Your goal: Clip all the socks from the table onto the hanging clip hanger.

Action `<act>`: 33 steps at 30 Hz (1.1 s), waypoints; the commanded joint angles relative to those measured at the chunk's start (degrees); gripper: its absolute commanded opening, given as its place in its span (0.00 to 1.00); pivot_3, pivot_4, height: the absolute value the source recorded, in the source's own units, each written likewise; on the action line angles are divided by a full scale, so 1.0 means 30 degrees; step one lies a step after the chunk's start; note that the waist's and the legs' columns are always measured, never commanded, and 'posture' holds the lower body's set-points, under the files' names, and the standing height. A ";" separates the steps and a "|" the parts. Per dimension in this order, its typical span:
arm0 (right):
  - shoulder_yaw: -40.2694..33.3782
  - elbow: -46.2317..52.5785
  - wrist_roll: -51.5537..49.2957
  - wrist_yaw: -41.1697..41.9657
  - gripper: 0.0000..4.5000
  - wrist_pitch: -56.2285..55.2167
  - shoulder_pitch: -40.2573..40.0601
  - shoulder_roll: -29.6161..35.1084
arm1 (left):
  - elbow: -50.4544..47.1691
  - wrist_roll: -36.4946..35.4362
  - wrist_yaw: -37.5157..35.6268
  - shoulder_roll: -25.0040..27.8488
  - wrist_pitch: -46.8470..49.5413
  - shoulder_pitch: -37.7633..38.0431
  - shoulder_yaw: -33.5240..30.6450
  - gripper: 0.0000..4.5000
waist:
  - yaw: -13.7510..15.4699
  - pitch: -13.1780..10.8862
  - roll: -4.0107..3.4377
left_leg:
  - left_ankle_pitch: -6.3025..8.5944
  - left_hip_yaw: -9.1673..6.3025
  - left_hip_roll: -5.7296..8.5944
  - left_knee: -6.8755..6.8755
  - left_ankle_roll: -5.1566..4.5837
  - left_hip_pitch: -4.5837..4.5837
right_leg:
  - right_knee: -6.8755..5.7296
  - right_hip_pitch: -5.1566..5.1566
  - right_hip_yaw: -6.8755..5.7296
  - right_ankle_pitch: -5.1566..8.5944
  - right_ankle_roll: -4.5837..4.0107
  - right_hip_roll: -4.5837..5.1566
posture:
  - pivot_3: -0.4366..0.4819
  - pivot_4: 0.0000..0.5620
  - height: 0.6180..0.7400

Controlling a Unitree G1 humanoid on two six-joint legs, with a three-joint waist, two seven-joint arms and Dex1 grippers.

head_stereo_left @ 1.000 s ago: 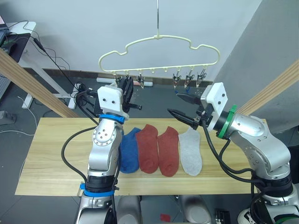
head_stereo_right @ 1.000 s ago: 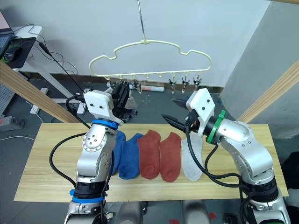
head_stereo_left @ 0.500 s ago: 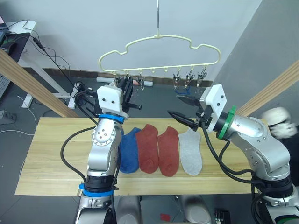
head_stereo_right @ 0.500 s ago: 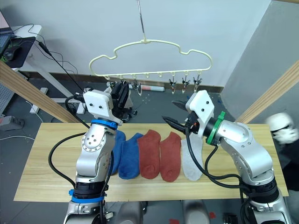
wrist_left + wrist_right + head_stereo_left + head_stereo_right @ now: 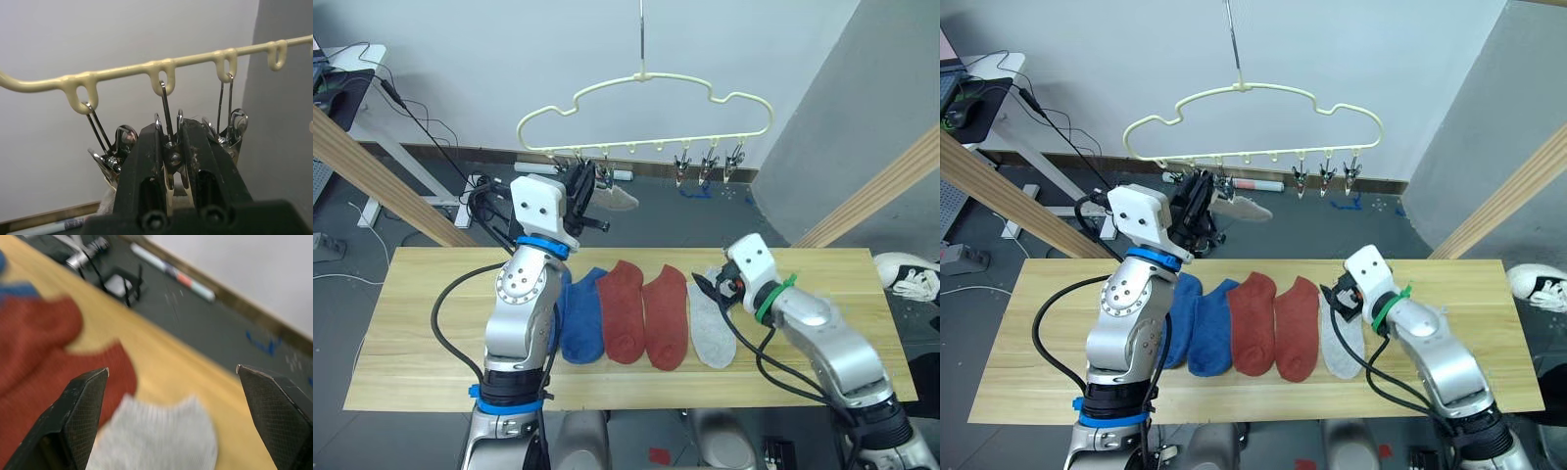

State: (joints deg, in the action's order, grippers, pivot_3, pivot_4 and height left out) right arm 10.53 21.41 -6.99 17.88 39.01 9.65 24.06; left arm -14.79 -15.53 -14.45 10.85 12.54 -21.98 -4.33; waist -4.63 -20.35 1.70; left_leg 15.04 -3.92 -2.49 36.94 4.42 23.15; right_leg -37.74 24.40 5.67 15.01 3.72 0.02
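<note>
On the table [image 5: 411, 323] lie five socks: two blue [image 5: 1197, 328], two red [image 5: 644, 313], one grey [image 5: 710, 323]. Left fingers [image 5: 146, 166] pinch a clip [image 5: 168, 147]; right fingers [image 5: 88, 401] are apart.

Silver jointed arms are seen, looped with black cables, capped by white wrist housings, ringed blue on the left and green on the right, ending in black fingers [image 5: 83, 406]

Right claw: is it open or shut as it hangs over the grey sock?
Open. The right claw has its two fingers spread wide apart, with the grey sock visible on the table between them.
</note>
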 commanded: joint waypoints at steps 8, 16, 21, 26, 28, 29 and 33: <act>-0.0464 -0.5161 0.1494 -0.1852 1.00 -0.4344 -0.0057 -0.2919 | -0.1603 -0.1853 -0.1030 0.1258 0.2174 -0.0752 -0.0633 0.06 | 0.0001 -0.0034 -0.0016 | 0.0000 0.0004 -0.0001 0.0000 0.0001 -0.0002 | 0.0001 0.0000 0.0005 0.0004 0.0008 -0.0002 | 0.40 0.66 1.00; -0.1211 -0.7906 0.1392 -0.2140 0.79 -0.4736 0.0688 -0.3929 | -0.1764 -0.2584 -0.1056 0.1850 0.3421 -0.0940 -0.1117 0.06 | 0.0048 -0.0038 -0.0017 | -0.0003 -0.0001 -0.0002 -0.0003 0.0006 0.0000 | 0.0000 0.0000 0.0001 -0.0017 -0.0028 0.0002 | 0.42 0.64 1.00; -0.1162 -0.7886 0.1440 -0.2054 0.40 -0.4938 0.0626 -0.4207 | -0.1904 -0.3602 -0.1779 0.2458 0.4285 -0.1018 -0.1410 0.06 | 0.0082 -0.0037 -0.0018 | -0.0004 -0.0004 -0.0002 0.0003 0.0007 -0.0002 | -0.0010 -0.0002 -0.0001 -0.0013 -0.0021 0.0001 | 0.42 0.63 1.00; -0.0632 -0.7074 0.1620 -0.1380 0.00 -0.5531 0.0607 -0.4050 | -0.2083 -0.4709 -0.2155 0.2907 0.5161 -0.1295 -0.1665 0.06 | 0.0102 -0.0037 -0.0018 | -0.0009 -0.0005 -0.0002 0.0003 0.0018 -0.0003 | -0.0014 -0.0002 -0.0002 -0.0004 -0.0006 0.0001 | 0.42 0.63 1.00; 0.0188 -0.6094 0.2040 -0.0675 0.00 -0.5860 0.0853 -0.3653 | -0.2204 -0.5204 -0.2216 0.3028 0.5668 -0.1420 -0.1845 0.06 | 0.0118 -0.0037 -0.0018 | -0.0014 -0.0005 -0.0001 0.0003 0.0026 -0.0001 | -0.0013 -0.0001 -0.0003 -0.0006 -0.0008 0.0001 | 0.42 0.62 1.00; 0.0596 -0.5650 0.2246 -0.0324 0.00 -0.5982 0.1033 -0.3469 | -0.2261 -0.5370 -0.2241 0.3093 0.5845 -0.1468 -0.1895 0.06 | 0.0108 -0.0038 -0.0019 | -0.0016 -0.0003 -0.0001 0.0002 0.0030 -0.0001 | -0.0010 -0.0001 0.0001 -0.0006 -0.0009 0.0001 | 0.42 0.62 1.00; 0.1991 -0.4312 0.2621 0.0842 0.00 -0.5652 0.2447 -0.3469 | -0.2426 -0.6128 -0.2205 0.3345 0.6671 -0.1697 -0.2161 0.06 | 0.0053 -0.0038 -0.0018 | -0.0024 -0.0004 -0.0007 -0.0001 0.0044 -0.0003 | -0.0021 0.0008 -0.0004 -0.0005 -0.0007 -0.0003 | 0.42 0.61 1.00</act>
State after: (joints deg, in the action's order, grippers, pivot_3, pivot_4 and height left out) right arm 14.84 4.71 0.53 18.87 22.81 15.86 14.12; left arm -19.04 -32.17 -20.69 20.16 32.30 -26.35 -9.52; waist -4.48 -20.47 1.65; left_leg 14.96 -3.94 -2.51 36.94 4.55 23.14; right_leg -37.81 24.42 5.66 15.00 3.70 0.01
